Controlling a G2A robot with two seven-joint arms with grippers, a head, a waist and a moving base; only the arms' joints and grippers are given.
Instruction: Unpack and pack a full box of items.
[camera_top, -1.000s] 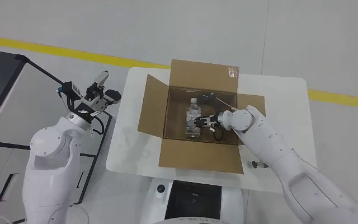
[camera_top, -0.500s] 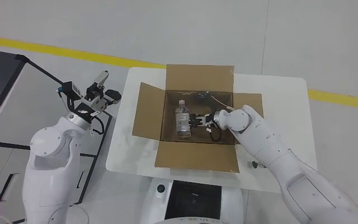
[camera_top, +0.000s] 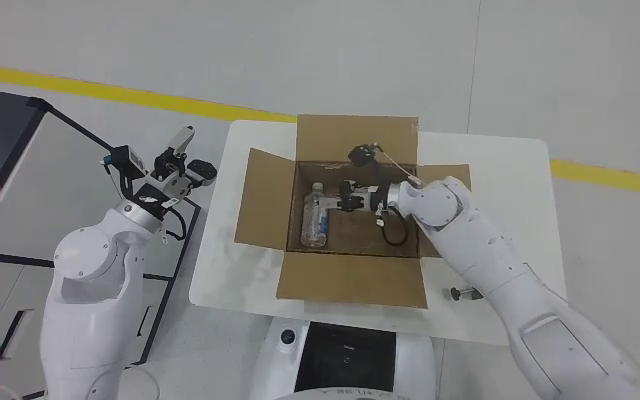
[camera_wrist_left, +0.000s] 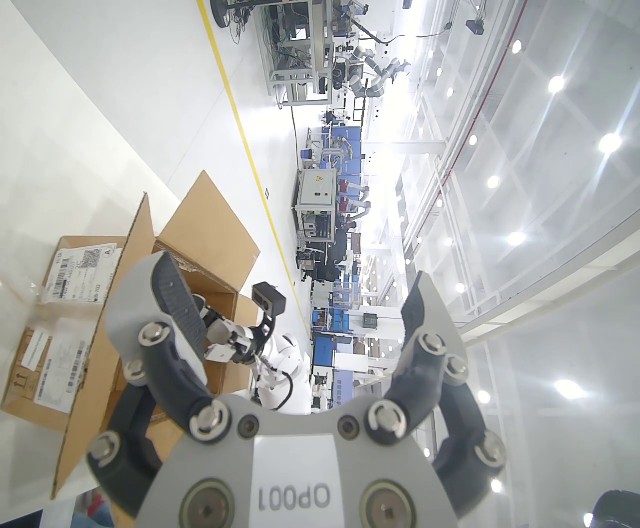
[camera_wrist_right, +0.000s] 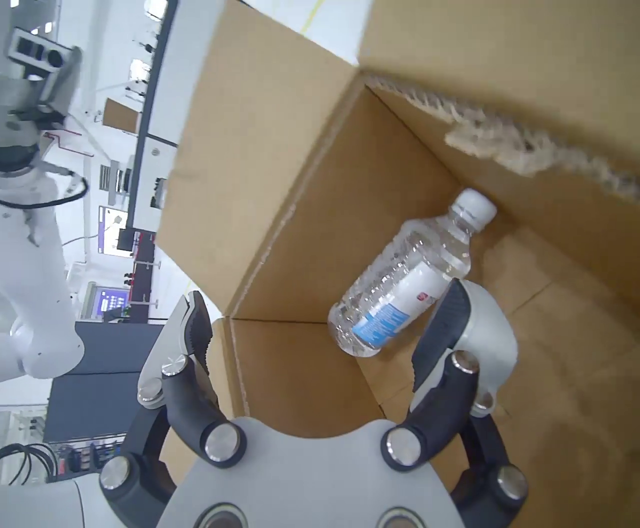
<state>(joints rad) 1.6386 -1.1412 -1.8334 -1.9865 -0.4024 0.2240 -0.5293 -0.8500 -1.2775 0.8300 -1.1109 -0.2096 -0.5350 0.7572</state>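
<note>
Closest in, your right gripper (camera_wrist_right: 325, 300) hangs inside the box (camera_wrist_right: 280, 150) with its jaws spread wide and nothing between them. One finger sits just beside the water bottle (camera_wrist_right: 405, 290); you can't tell if it touches.

The bottle lies on its side on the box floor, cap toward the far wall, close to the side wall on the robot's left. That's your first worry. It's round and smooth, so a nudge from that finger likely rolls it into the corner, out of your jaws' line.

Next risk: the wall itself. With the bottle this close to the cardboard, the outer finger probably has little room. It may catch the wall or the flap, and a light box can slide on the table (camera_top: 500, 160) if pushed.

Squeeze hard and thin plastic will likely buckle or squirt out sideways.

Farther off, your left gripper (camera_wrist_left: 290, 280) is raised beyond the table's edge, jaws apart, holding nothing. It's well away from the box, so nothing steadies the cardboard.
</note>
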